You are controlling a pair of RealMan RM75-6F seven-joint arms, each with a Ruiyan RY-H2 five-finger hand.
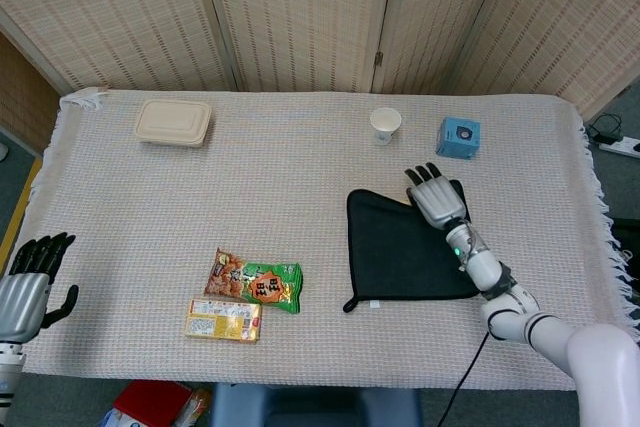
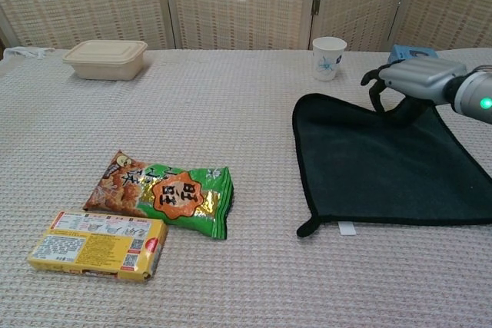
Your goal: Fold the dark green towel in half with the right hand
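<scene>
The dark green towel point(image 1: 400, 247) point(image 2: 377, 167) lies on the right part of the table with its near edge flat and a white tag at the front. Its far edge is drawn up off the cloth into a peak. My right hand point(image 1: 437, 199) point(image 2: 411, 82) holds that far edge, fingers curled down onto the fabric, a little above the table. My left hand point(image 1: 30, 287) hangs off the table's near left corner with its fingers apart and nothing in it; the chest view does not show it.
A paper cup point(image 1: 385, 125) point(image 2: 329, 57) and a blue box point(image 1: 458, 137) point(image 2: 407, 53) stand just beyond the towel. A beige food container point(image 1: 174, 122) sits far left. A green snack bag point(image 1: 255, 282) and a yellow box point(image 1: 223, 320) lie front left.
</scene>
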